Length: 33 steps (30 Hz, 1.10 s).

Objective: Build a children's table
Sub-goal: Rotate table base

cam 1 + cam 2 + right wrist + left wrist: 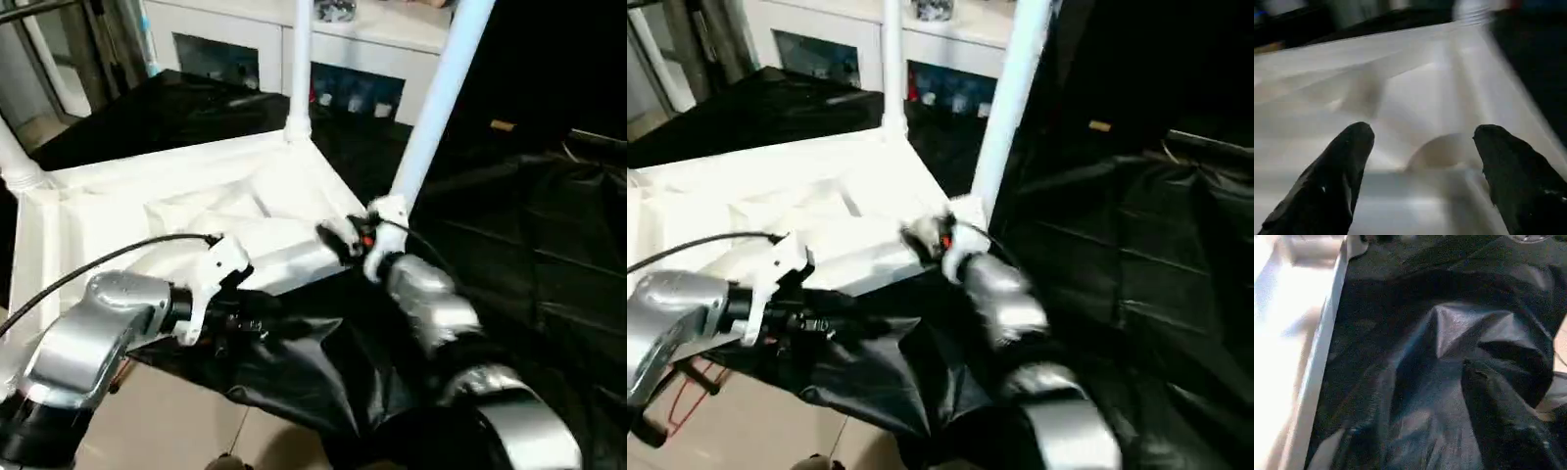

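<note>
Black sheeting (549,255) covers the work surface and spills in loose folds over its near edge, with a white glass-door cabinet (294,49) standing behind. On the sheeting lies the tabletop (196,211), underside up, its ribs and raised rim showing. Three legs are seated in corner sockets and stand upward: a far leg (300,59), a right leg (441,93) at the corner nearest the right arm, and a left leg (15,157) at the picture's left edge. The fourth corner cannot be made out.

The right gripper (1422,147) hovers over the tabletop's rim beside the right leg's socket; its two black fingers (1342,166) stand wide apart with nothing between them. The left gripper (230,318) sits low at the tabletop's near edge, against the crumpled sheeting; it is parted.

The likeliest trouble looks to be the sheeting. It is slack and glossy, so a push on the tabletop could slide the whole piece toward the edge, and a loose fold could catch the left gripper. The right arm is also close to the right leg; a sideways sweep could knock it and loosen or tilt it if it is not fully seated. With the tall legs standing upward, the tabletop could tip if lifted from one edge.
</note>
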### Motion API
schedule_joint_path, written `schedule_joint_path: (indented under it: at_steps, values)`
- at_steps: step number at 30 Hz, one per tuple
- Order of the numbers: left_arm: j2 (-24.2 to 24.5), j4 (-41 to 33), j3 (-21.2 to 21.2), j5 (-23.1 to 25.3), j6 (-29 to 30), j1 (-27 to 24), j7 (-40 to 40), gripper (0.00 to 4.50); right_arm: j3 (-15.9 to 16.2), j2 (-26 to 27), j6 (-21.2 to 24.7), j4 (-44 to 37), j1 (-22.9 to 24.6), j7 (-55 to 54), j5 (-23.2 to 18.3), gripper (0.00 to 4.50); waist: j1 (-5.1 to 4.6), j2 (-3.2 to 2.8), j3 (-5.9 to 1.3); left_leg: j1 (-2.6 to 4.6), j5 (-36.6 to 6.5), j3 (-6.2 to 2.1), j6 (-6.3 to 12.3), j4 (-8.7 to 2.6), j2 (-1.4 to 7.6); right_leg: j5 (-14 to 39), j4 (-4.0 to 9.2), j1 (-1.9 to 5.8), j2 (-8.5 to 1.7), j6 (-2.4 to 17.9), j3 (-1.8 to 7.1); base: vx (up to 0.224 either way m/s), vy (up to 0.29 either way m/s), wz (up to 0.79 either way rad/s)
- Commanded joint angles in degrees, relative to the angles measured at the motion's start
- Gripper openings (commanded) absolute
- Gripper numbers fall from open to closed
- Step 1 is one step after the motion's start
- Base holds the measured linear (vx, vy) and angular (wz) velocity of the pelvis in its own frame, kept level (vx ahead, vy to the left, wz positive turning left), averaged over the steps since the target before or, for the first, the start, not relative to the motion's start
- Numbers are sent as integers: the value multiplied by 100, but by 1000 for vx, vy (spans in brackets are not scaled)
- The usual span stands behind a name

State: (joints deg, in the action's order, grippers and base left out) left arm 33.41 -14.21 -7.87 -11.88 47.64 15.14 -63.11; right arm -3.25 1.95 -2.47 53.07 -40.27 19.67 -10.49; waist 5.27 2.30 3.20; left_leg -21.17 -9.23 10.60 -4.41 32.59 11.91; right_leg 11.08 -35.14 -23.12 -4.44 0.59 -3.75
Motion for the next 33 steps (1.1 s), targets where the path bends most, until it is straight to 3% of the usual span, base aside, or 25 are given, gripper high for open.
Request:
schedule_joint_path:
  at_steps: [1,6,10,15,16,19,23,24,25,30,33]
  values:
    - [152,-195,-90,157,71,-102,190,288,-245,-67,-255,310,-114,-766,125,373,-27,-129,-358,134,-1407,-30,-339,-402,125,792,332,216,-293,1046,266,0,0,0]
    - [235,-345,-121,186,126,-267,354,318,-498,-139,-489,844,-373,-1923,178,373,-28,-141,-365,140,-1435,-20,-390,-389,105,704,315,211,-274,973,267,0,0,0]
    - [282,-435,-165,214,102,-420,490,337,-911,-398,-585,1275,-609,-2583,-61,373,-5,-124,-371,125,-1479,-16,-372,-372,90,680,304,222,-268,898,269,0,0,0]
    - [338,-364,-236,383,-78,-496,752,370,-1021,-718,-735,1577,-762,-2923,-31,373,17,-95,-365,104,-1504,-13,-323,-357,81,820,318,222,-272,856,265,0,0,0]
    - [321,-245,-242,483,-193,-462,864,395,-1064,-834,-769,1644,-817,-3025,-15,373,29,-94,-364,111,-1510,-9,-317,-352,82,873,325,217,-269,835,267,0,0,0]
    - [279,-3,-227,654,-447,-368,1109,409,-1142,-1030,-842,1743,-877,-3187,35,373,86,-118,-363,172,-1645,10,-344,-333,82,1014,347,156,-248,809,269,0,0,0]
    - [148,264,-90,755,-720,-163,1474,447,-1235,-1330,-909,1827,-881,-3297,30,373,99,-106,-382,91,-1504,-13,-372,-319,71,716,289,214,-237,809,257,0,0,0]
    - [90,429,-45,818,-966,-57,1705,447,-1251,-1502,-956,1886,-861,-3367,22,373,106,-137,-380,99,-1569,-16,-388,-306,61,777,290,201,-237,801,254,0,0,0]
    - [90,429,-45,818,-966,-57,1705,447,-1251,-1502,-956,1886,-861,-3367,22,373,109,-128,-377,117,-1638,-10,-383,-300,59,841,315,184,-230,796,254,0,0,0]
    - [-102,728,111,870,-1447,44,2033,447,-1372,-1845,-1021,1953,-774,-3539,5,373,126,-144,-410,75,-1503,-26,-373,-267,51,620,264,230,-237,824,243,0,0,0]
    - [-143,714,186,726,-1562,-45,2018,447,-1442,-1973,-1035,1953,-697,-3549,-15,373,76,-143,-416,39,-1399,-27,-320,-248,35,394,247,255,-230,895,230,0,0,0]
